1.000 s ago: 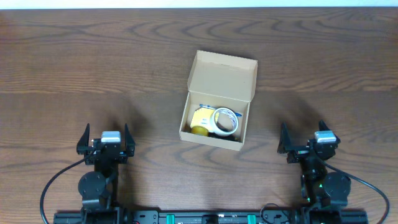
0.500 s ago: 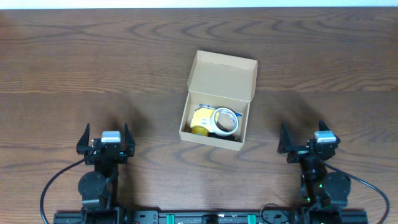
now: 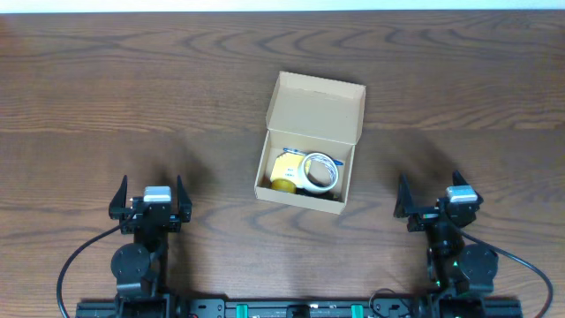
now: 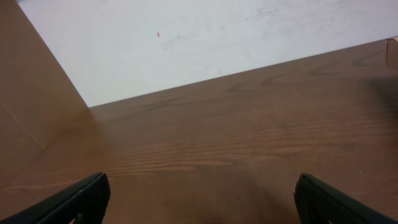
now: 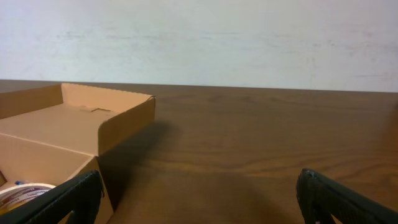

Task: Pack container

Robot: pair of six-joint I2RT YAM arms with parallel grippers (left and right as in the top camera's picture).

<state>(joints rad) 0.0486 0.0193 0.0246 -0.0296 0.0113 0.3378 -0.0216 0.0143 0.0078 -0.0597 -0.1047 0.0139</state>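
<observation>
Sitting between left pincer (image 3: pixel 151 184) and right pincer (image 3: pixel 430 185), the container (image 3: pixel 315 111) touches neither.

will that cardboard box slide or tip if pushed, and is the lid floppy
The container would likely slide, not tip: it sits low and flat on the smooth table. Its open flap lid is thin card on a fold, so it probably flexes. With a white roll and yellow item inside, it's probably light.

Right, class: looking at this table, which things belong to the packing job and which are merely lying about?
Job: container, lid up; yellow block and white ring inside it; left pincer and right pincer, both open.
Merely there: wooden table; pale wall behind it.
</observation>
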